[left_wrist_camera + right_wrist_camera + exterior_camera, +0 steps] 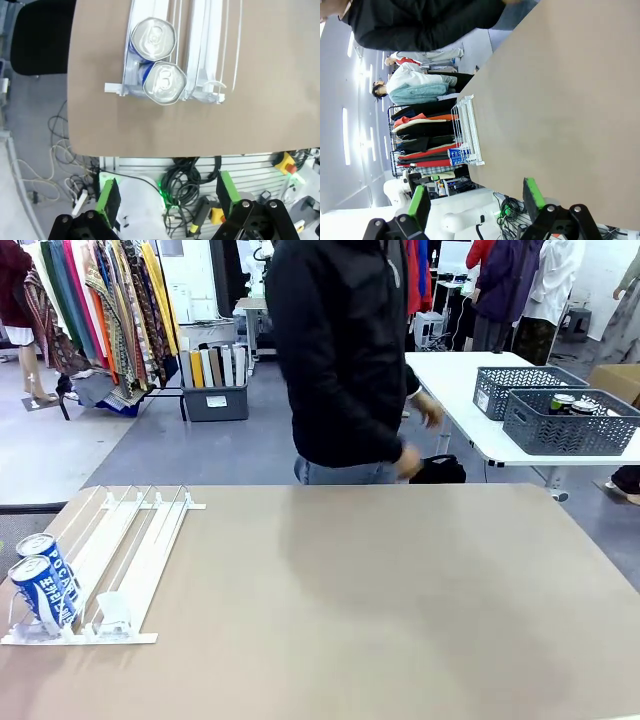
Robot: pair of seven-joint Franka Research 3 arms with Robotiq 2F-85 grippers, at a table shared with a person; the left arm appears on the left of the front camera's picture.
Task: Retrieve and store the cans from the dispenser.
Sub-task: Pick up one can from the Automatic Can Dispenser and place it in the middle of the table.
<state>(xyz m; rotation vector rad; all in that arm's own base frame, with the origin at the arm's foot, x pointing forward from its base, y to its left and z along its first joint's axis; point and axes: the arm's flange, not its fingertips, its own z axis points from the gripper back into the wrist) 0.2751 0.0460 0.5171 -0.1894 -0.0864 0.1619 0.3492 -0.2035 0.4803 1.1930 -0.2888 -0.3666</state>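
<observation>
In the dispenser [150, 550], two cans [42, 590], perhaps touching

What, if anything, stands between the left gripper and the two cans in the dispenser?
Nothing visible. The open left gripper hangs past the table edge, with bare surface alone between its fingers and the cans at the dispenser front end.

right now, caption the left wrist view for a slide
Open left gripper looking down on two cans in one dispenser lane

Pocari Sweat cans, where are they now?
In the front view, both Pocari Sweat cans sit in the leftmost lane of the dispenser, one behind the other, at the near left corner of the table.
</observation>
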